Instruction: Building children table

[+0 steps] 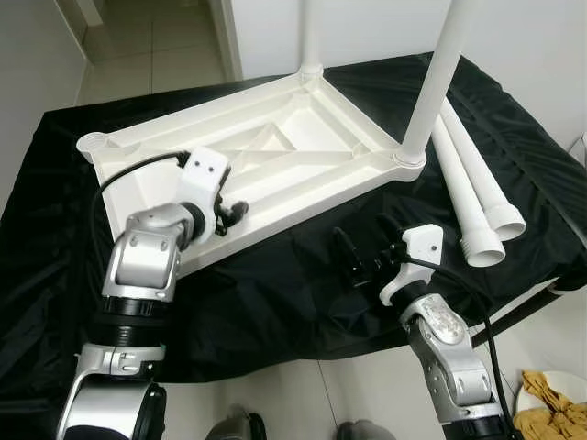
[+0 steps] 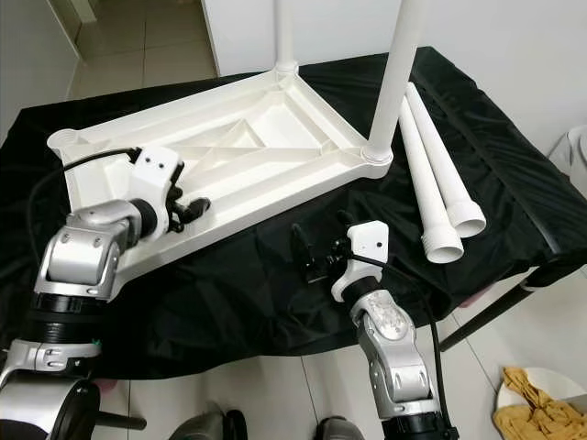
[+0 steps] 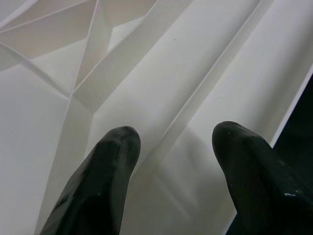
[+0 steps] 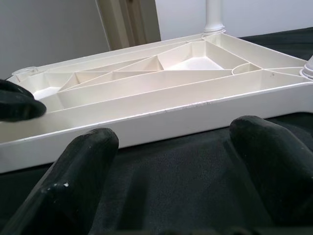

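Note:
A white plastic table top (image 1: pixel 303 160) lies upside down on the black-draped table (image 1: pixel 275 293), its ribbed underside facing up. Two white legs stand upright in its far corners, one at the back (image 1: pixel 310 37) and one at the right (image 1: pixel 438 82). Two loose legs (image 1: pixel 472 183) lie side by side on the cloth to the right. My left gripper (image 1: pixel 234 213) is open over the top's near rim, its fingers (image 3: pixel 107 166) spread above the ribs. Nearer the front edge, my right gripper (image 1: pixel 367 255) hovers open above the cloth, facing the top's side wall (image 4: pixel 161 122).
An empty leg socket (image 1: pixel 92 142) shows at the top's left corner. The table's front edge is just behind my right arm. On the floor at the right lies a yellow cloth (image 1: pixel 550 403). A doorway (image 1: pixel 156 37) opens at the back left.

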`<state>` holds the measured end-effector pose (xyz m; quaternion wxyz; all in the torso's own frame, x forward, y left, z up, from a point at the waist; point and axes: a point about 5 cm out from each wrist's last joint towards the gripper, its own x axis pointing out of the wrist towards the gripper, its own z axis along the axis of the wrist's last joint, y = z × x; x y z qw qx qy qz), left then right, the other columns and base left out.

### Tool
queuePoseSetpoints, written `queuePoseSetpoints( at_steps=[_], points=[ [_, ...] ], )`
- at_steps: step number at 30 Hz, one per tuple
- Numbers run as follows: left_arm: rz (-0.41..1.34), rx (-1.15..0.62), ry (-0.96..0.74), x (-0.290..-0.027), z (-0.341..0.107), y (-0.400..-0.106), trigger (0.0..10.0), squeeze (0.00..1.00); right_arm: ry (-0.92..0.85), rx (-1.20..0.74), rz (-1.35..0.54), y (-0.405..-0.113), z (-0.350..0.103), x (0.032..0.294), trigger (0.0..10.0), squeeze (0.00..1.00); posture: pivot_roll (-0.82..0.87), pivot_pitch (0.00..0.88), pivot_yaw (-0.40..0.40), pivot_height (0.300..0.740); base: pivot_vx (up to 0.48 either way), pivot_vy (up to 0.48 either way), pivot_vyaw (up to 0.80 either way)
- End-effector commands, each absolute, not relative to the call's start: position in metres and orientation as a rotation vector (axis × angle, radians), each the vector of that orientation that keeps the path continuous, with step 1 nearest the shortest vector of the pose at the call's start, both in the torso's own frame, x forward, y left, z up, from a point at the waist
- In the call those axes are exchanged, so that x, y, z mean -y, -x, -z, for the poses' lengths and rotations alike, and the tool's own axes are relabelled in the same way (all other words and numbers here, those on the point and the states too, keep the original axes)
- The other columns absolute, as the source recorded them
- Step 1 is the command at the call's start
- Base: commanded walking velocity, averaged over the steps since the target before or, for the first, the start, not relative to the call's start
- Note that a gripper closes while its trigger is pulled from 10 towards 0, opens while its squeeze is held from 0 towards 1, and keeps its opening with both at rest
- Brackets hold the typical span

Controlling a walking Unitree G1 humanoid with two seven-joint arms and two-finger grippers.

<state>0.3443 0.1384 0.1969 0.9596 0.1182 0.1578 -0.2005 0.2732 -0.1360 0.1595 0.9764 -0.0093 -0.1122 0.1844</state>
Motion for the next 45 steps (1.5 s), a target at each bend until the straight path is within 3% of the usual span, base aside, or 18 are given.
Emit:
queuePoseSetpoints(
  at_steps=[1,25,45],
  points=[
    [0.344,-0.336,-0.258,-0.144,-0.193,-0.344,10.0,0.00,0.020,0.222,-0.377,-0.273,-0.157,0.135,10.0,0.00,-0.08,0.079,0.074,0.740,0.000,0.000,0.00],
    [0.623,-0.356,-0.298,-0.109,-0.177,-0.321,10.0,0.00,0.042,0.231,-0.374,-0.273,-0.158,0.140,10.0,0.00,-0.11,0.061,0.071,0.740,0.000,0.000,0.00],
    [0.430,-0.373,-0.266,-0.120,-0.170,-0.340,10.0,0.00,0.044,0.233,-0.371,-0.271,-0.157,0.139,10.0,0.00,-0.13,0.058,0.075,0.740,0.000,0.000,0.00]
  ],
)
